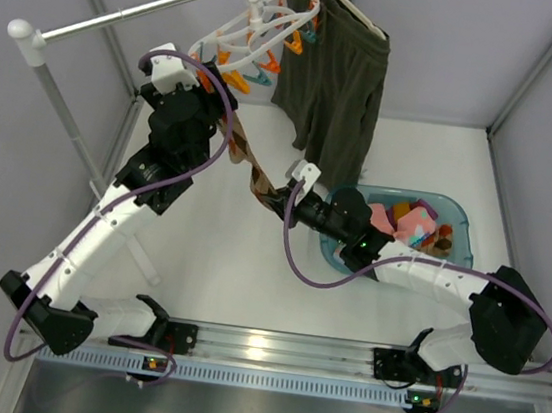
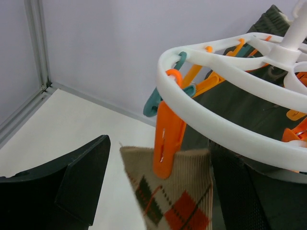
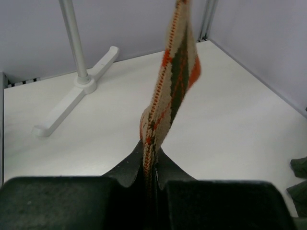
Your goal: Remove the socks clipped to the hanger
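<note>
One brown-orange diamond sock (image 1: pixel 247 158) hangs from an orange peg (image 2: pixel 168 139) on the white ring hanger (image 1: pixel 263 26), which hooks on the rail. My left gripper (image 1: pixel 216 86) is open; in the left wrist view its fingers (image 2: pixel 72 187) stand on either side of the sock's cuff (image 2: pixel 177 191) just below the peg and the ring (image 2: pixel 216 120), not touching it. My right gripper (image 1: pixel 282 199) is shut on the sock's lower end (image 3: pixel 175 72), jaws pressed together on the fabric (image 3: pixel 150 163), and the sock is stretched taut. Other socks lie in the basin.
Olive shorts (image 1: pixel 336 83) hang on a pale hanger right of the ring hanger. A blue basin (image 1: pixel 461 214) with several socks sits under my right forearm. The rack's rail (image 1: pixel 128 17) and post stand at the left; its foot (image 3: pixel 72 105) lies on the table.
</note>
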Tool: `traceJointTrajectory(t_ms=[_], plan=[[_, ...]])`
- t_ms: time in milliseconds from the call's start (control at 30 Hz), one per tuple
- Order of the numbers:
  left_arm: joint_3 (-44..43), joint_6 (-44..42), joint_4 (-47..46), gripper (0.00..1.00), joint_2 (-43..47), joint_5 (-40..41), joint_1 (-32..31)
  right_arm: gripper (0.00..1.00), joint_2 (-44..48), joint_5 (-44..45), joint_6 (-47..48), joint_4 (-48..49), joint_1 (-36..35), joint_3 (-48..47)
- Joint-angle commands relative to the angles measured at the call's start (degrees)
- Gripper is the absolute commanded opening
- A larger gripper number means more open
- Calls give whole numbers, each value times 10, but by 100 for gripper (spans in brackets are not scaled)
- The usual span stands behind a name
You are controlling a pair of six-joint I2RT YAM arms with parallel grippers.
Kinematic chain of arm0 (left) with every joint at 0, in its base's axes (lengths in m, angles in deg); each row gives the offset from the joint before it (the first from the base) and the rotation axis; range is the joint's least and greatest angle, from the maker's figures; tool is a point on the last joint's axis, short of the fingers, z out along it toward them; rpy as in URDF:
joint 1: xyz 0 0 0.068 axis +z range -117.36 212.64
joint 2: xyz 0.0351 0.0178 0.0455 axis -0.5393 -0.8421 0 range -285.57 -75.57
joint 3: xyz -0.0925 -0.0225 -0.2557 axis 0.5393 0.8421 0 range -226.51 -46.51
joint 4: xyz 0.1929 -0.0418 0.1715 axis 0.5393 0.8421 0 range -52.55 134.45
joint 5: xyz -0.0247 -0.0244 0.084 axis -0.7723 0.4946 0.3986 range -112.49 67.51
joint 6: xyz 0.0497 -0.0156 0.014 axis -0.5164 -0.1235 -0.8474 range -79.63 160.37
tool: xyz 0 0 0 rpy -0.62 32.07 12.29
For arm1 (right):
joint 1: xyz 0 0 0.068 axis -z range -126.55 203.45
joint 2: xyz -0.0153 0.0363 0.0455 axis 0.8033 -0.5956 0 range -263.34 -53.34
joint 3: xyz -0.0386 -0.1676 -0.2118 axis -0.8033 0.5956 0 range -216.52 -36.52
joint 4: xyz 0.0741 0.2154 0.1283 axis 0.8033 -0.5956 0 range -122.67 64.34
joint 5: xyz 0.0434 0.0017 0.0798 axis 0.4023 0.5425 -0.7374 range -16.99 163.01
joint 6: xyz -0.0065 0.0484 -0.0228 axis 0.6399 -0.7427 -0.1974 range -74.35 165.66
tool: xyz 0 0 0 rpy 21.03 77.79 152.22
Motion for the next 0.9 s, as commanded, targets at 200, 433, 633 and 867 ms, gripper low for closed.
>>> traceJointTrajectory(t_ms=[200, 433, 633, 867], plan=[[-61, -37, -4, 86, -25, -1, 17, 0, -31, -10, 21, 6, -25, -31], [-73, -66, -4, 83, -41, 24, 34, 0, -47, 3, 38, 2, -35, -39], [-92, -83, -5, 73, -67, 15, 46, 0, -58, 6, 41, 11, -40, -39], [-104, -81, -5, 73, -92, -31, 75, 0, -63, 12, 53, 13, -49, -35]])
